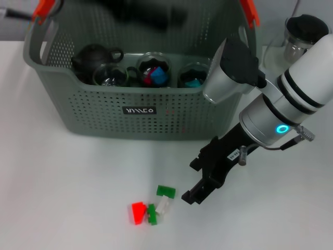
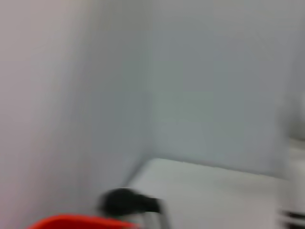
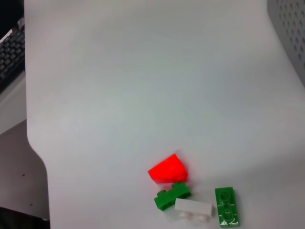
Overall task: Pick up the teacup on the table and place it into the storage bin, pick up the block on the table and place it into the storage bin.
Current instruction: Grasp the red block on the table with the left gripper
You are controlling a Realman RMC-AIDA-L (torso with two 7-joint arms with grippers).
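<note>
The storage bin [image 1: 104, 112] stands at the back of the white table. Inside it are three glass teacups [image 1: 110, 77]; two hold blocks [image 1: 156, 77]. Several small blocks lie on the table in front: a red one [image 1: 138, 212], two green ones [image 1: 166, 191] and a white one [image 1: 163, 205]. My right gripper [image 1: 193, 181] is open and empty, low over the table just right of these blocks. The right wrist view shows the red block [image 3: 167, 169], the green blocks [image 3: 225, 212] and the white block [image 3: 193, 208]. My left gripper [image 1: 148, 14] is a dark blur above the bin's far rim.
A dark teapot [image 1: 93, 57] sits in the bin's left part. A glass jar with a black lid [image 1: 304, 34] stands right of the bin. A keyboard [image 3: 9, 52] lies beyond the table's edge. An orange handle piece [image 2: 81, 222] shows in the left wrist view.
</note>
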